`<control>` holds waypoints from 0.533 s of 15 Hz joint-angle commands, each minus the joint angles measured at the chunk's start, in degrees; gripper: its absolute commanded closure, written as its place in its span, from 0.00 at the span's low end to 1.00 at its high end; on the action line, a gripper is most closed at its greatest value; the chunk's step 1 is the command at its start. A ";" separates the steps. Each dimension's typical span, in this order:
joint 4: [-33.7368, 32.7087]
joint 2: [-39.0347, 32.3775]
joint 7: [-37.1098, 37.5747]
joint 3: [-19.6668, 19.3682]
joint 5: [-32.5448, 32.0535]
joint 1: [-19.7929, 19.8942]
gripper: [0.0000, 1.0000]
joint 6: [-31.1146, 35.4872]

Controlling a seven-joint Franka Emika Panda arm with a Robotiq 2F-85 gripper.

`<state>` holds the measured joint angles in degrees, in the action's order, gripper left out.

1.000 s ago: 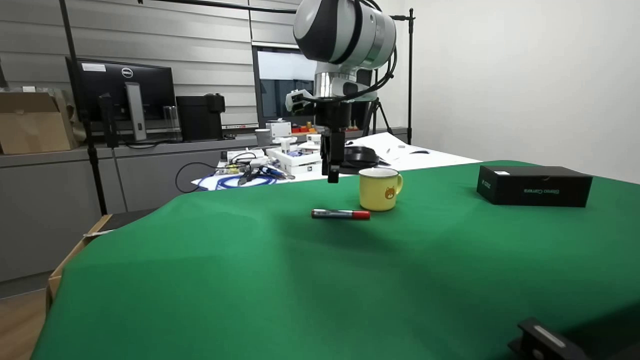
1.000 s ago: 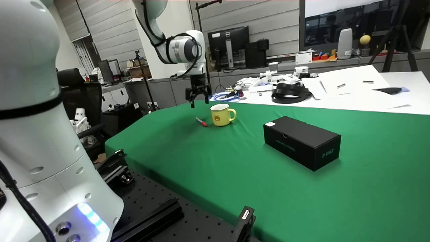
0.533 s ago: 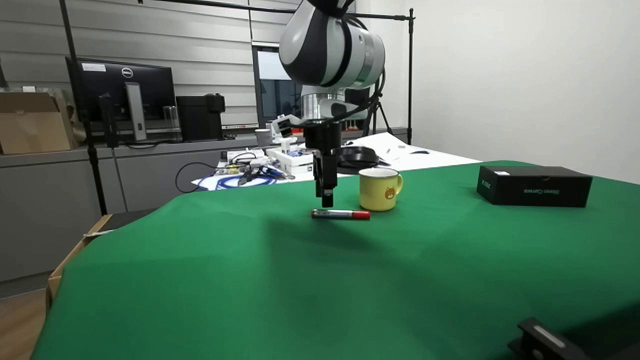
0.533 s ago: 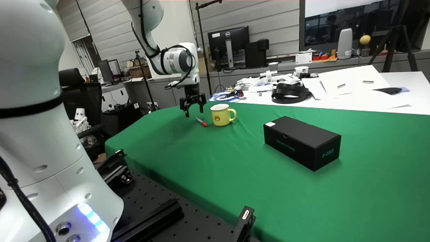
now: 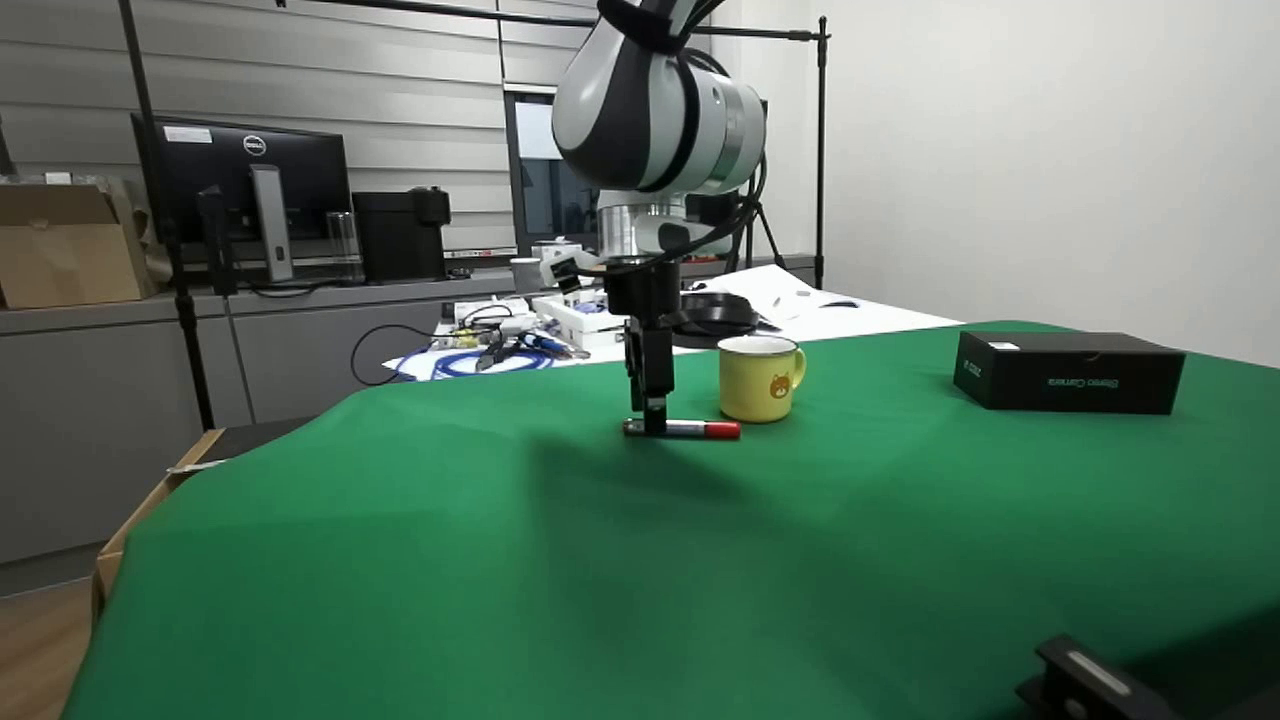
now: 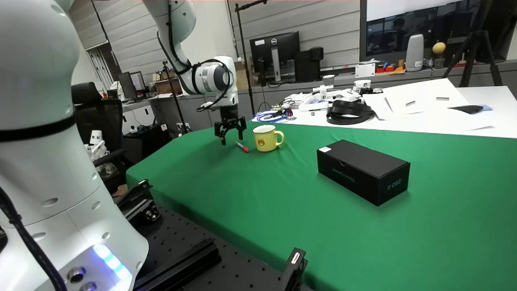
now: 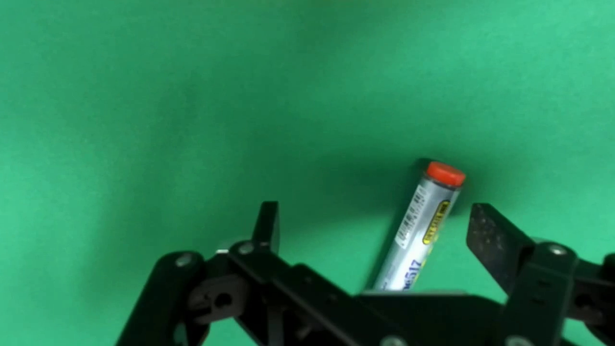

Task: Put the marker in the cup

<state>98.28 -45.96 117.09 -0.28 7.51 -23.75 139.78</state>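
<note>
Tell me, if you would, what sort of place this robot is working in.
Most likely a robotics lab, or an office room used as one: the white robot arm, the black box labelled "Stereo Camera" and the Dell monitor in the background suggest it.

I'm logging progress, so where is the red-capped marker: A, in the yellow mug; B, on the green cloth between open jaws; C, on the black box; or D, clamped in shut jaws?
B: the wrist view shows green cloth between the marker and the jaws on both sides.
</note>
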 commanded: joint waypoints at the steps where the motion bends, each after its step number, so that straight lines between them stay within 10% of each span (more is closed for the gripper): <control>1: -0.74 -0.59 3.80 -0.83 -0.94 -0.33 0.00 1.11; 4: -0.60 -0.97 5.72 -1.46 -0.65 -0.47 0.00 3.55; 5: -0.58 -1.09 5.99 -1.52 -0.71 -0.43 0.25 4.08; 8: -0.44 -1.27 6.61 -1.94 -1.04 -0.64 0.40 4.80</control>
<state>98.29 -46.76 120.05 -1.48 7.58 -23.74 143.69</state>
